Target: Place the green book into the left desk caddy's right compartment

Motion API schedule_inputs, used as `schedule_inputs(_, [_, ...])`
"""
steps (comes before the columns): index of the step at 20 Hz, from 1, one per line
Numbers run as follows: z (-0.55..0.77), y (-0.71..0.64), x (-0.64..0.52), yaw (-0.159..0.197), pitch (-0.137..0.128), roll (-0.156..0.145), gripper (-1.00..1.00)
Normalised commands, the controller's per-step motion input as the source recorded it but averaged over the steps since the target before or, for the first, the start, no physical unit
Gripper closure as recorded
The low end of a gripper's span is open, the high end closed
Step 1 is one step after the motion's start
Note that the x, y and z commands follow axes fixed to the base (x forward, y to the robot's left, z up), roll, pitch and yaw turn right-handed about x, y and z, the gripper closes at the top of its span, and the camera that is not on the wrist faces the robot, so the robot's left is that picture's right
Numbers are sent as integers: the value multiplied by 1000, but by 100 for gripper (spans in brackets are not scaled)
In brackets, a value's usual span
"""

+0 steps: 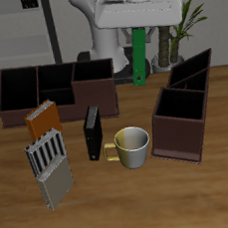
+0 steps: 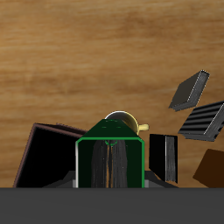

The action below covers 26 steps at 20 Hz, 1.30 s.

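My gripper point(image 1: 137, 31) is shut on the green book point(image 1: 138, 59), which hangs upright well above the table, farther back than the mug. In the wrist view the green book point(image 2: 108, 163) fills the space between my fingers. The left desk caddy point(image 1: 177, 139), dark reddish-brown with more than two bins, stands on the table beside and below the book, apart from it. One dark corner of the caddy point(image 2: 48, 156) shows in the wrist view. The bins look empty.
A longer three-bin brown caddy point(image 1: 54, 101) stands at the back. An orange book point(image 1: 42, 120), a black book point(image 1: 93, 134), a striped book, a plain grey book and a cream mug point(image 1: 133, 147) sit nearer the front edge. The mug point(image 2: 122, 120) stands nearer the front than the gripper.
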Motion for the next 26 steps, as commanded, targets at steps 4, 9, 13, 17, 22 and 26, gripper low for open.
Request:
schedule_inputs(4, [10, 276, -221, 24, -1, 24, 100])
schedule_inputs(9, [10, 280, -187, -2, 10, 25, 100])
schedule_inputs(13, [-21, 287, -97, 23, -1, 8, 100])
schedule_inputs(17, [-40, 316, 2, -8, 14, 36, 100])
schedule_inputs(22, [-186, 338, 65, -9, 26, 31, 100])
schedule_inputs(26, [-151, 130, 90, -14, 30, 18, 100])
